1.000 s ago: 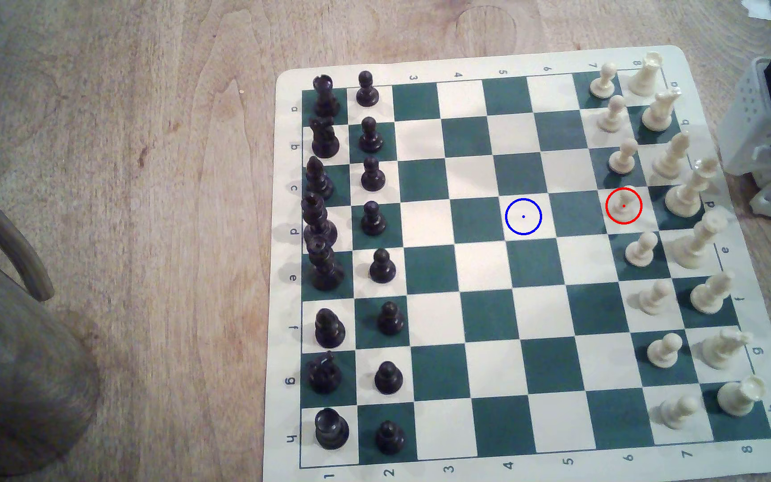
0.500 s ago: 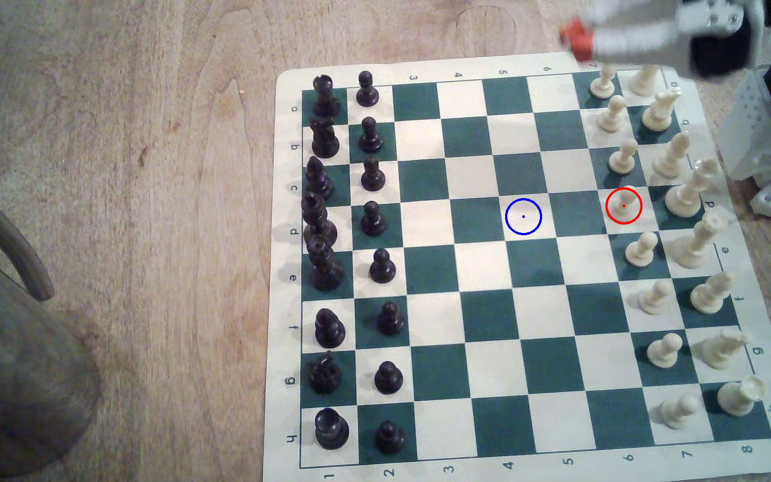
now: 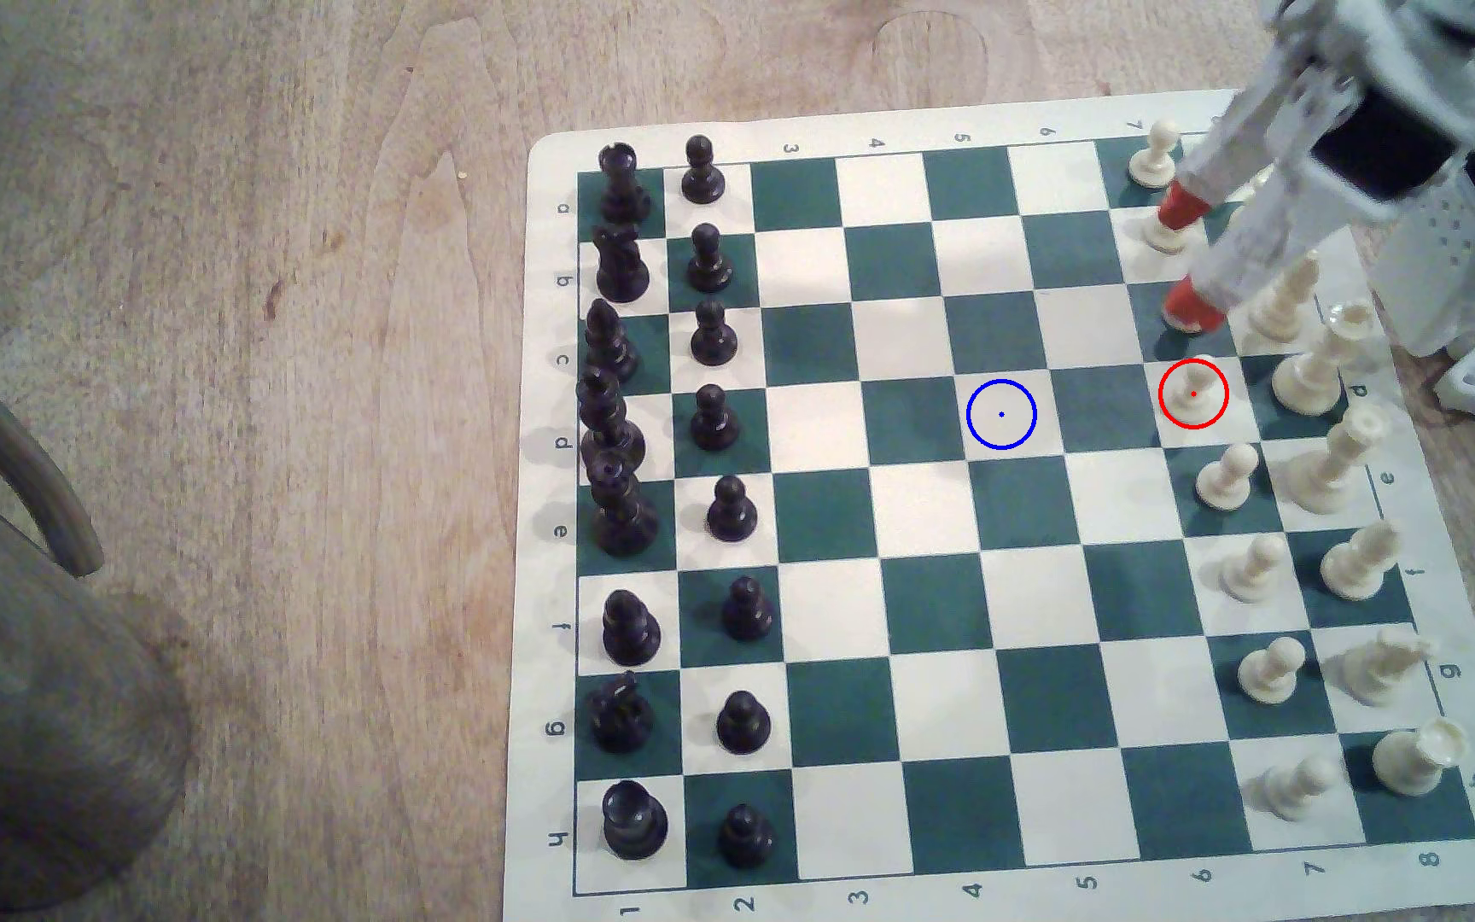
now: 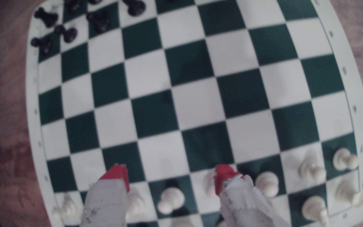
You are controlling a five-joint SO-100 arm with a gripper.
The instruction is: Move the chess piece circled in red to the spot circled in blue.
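Going by the exterior view's left to right: shiny rounded metal vessel [image 3: 33, 691] at the far left on the light wood-grain surface [image 3: 273, 266]. Next, the green-and-cream roll-up chess mat [image 3: 894, 124], w/ two columns of black plastic chess pieces [image 3: 707, 417] along its left side. Mid-board sits the cream square w/ thin blue ring and centre dot [image 3: 1001, 414], nothing on it. Two squares to the exterior view's right, same row, stands the small cream-white plastic pawn w/ ball head [image 3: 1195, 390] inside a red ring, upright, pale against its cream square. Just above it in the picture hangs the white pincer w/ red fingertips [image 3: 1186, 257], fingers spread wide, holding nothing, apart from the ringed pawn. Its red tips [image 4: 116, 174] show spread in the wrist view too, w/ cream pawns between and beside them. Taller cream back-row pieces [image 3: 1328, 470] line the mat's right edge.
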